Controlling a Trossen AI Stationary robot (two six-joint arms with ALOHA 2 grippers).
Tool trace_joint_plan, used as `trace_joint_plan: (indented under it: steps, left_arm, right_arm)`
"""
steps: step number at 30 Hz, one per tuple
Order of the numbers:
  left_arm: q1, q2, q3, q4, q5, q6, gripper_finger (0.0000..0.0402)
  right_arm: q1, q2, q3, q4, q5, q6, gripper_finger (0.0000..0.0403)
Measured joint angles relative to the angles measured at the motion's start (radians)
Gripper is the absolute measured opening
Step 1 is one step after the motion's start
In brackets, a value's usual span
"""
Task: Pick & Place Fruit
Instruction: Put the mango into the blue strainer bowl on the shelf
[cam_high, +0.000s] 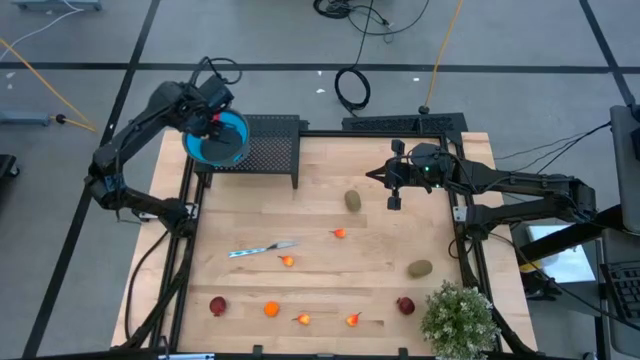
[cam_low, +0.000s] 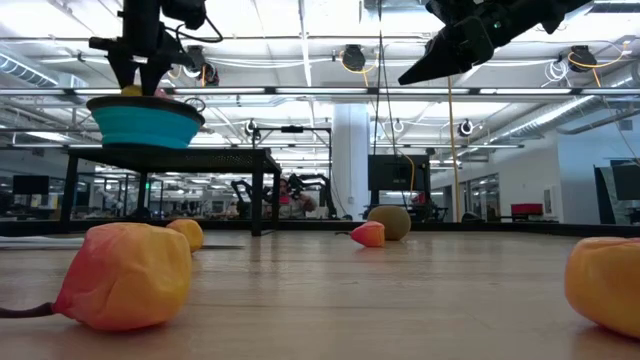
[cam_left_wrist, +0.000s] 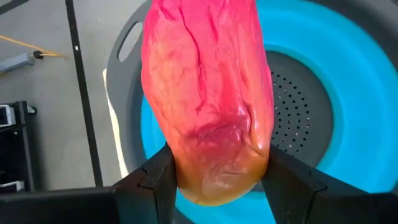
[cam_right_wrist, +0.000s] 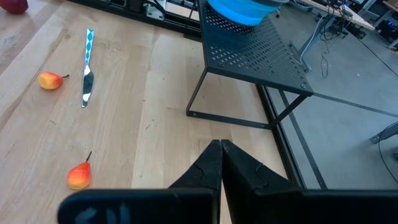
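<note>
Hovering over the blue bowl (cam_left_wrist: 348, 99), the left gripper (cam_left_wrist: 217, 180) is grasping a red-orange fruit (cam_left_wrist: 208, 93). Right gripper (cam_right_wrist: 221, 163) is waiting clenched and empty above the table (cam_high: 380, 290). Releasing off-centre is risking a bounce off the rim.

The dark 2-finger left gripper (cam_left_wrist: 217, 186) is held part-open, fingers pressed on something between them; the dark right gripper (cam_right_wrist: 221, 163) is closed, raised.
</note>
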Motion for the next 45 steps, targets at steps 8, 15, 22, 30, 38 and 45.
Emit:
trace_joint_plan:
  steps: [8, 15, 22, 30, 38, 45]
  left_arm:
    - [-0.004, 0.001, -0.091, 0.042, 0.045, 0.008, 0.0184]
    - [-0.004, 0.001, -0.092, 0.047, 0.046, 0.014, 0.0184]
    - [-0.022, 0.001, -0.092, 0.050, 0.080, 0.018, 0.0184]
    - [-0.027, 0.001, -0.092, 0.050, 0.063, 0.040, 0.0184]
    - [-0.027, 0.000, -0.099, 0.056, 0.041, 0.060, 0.0184]
    - [-0.027, 0.000, -0.176, 0.065, 0.045, 0.061, 0.0184]
  right_arm:
    - [0.000, 0.000, 0.000, 0.000, 0.000, 0.000, 0.0000]
    - [0.000, 0.000, 0.000, 0.000, 0.000, 0.000, 0.0000]
    - [0.000, 0.000, 0.000, 0.000, 0.000, 0.000, 0.0000]
    - [0.000, 0.000, 0.000, 0.000, 0.000, 0.000, 0.0000]
    - [0.000, 0.000, 0.000, 0.000, 0.000, 0.000, 0.0000]
    - [0.000, 0.000, 0.000, 0.000, 0.000, 0.000, 0.0000]
